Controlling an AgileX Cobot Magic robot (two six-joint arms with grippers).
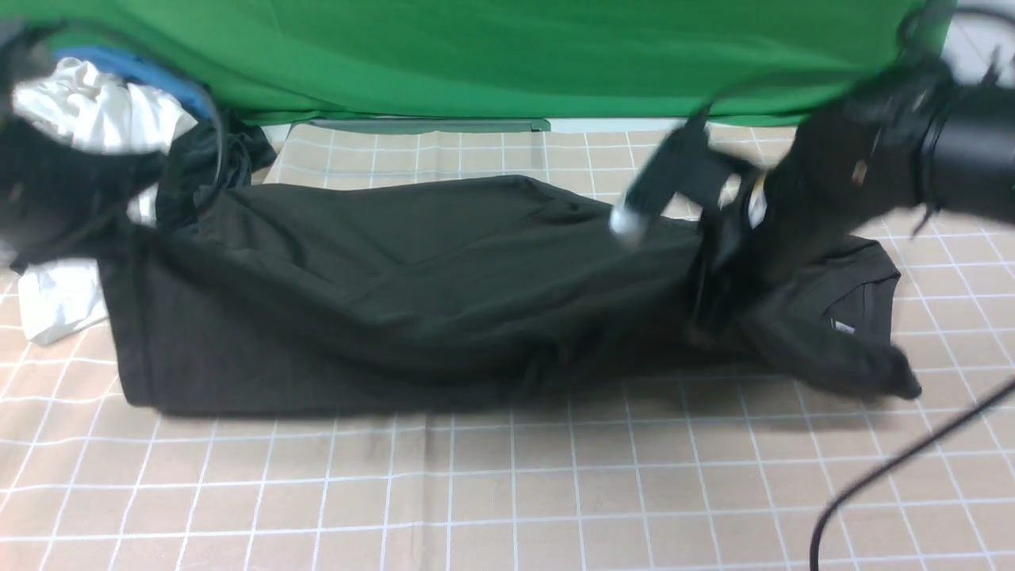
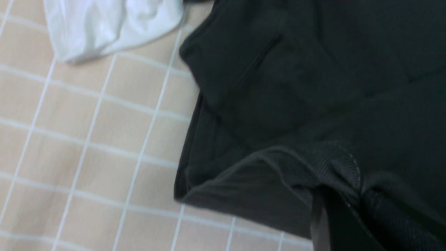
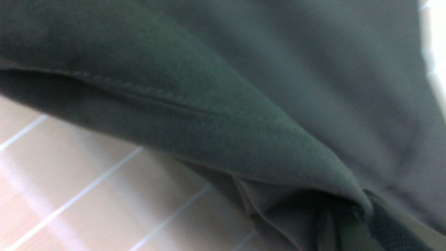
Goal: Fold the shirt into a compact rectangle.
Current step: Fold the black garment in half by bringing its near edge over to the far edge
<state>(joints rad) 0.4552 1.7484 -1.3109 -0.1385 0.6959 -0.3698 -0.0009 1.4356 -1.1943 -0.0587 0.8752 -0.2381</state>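
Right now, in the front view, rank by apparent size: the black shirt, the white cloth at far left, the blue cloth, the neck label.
1. black shirt, by far largest.
2. white cloth.
3. blue cloth, mostly covered; only a strip shows.
4. neck label, smallest.

Left gripper (image 2: 345,226): cut off by the frame edge, tips under the shirt (image 1: 412,301) hem it pinches. In front view it's only a dark blur at the left edge. Right gripper (image 1: 714,262): motion-smeared, tips buried in the fold it pinches; its wrist view is out of focus. Neck label (image 1: 843,326) too small to read. Clothes pile (image 1: 87,111) partly behind the left arm, cropped. Cable (image 1: 896,468) runs off frame.
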